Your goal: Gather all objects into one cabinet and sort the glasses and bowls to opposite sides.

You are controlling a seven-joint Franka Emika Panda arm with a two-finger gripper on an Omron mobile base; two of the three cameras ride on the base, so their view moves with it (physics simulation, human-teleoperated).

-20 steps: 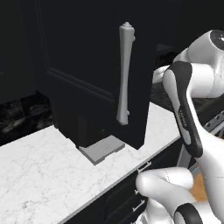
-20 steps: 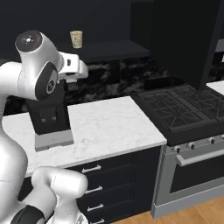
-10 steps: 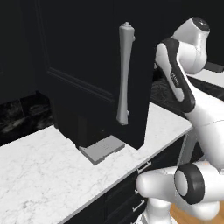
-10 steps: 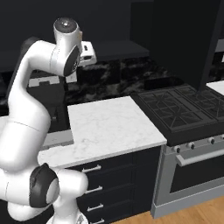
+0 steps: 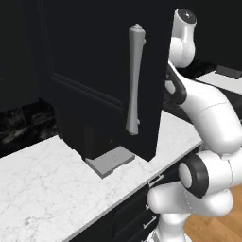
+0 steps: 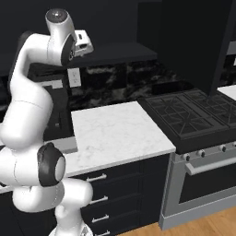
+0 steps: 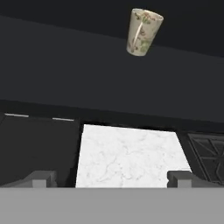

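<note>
In the hand view the gripper (image 7: 112,178) stands wide apart and empty, its two tips at the lower left and lower right of the frame. The beige cup (image 7: 143,32) sits at the top centre on a dark shelf (image 7: 87,74), well above the white marble surface (image 7: 131,157) at lower centre.

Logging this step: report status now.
Gripper open, empty, raised. Tumbler ahead on dark shelf, untouched. Nothing between fingers and tumbler.
</note>
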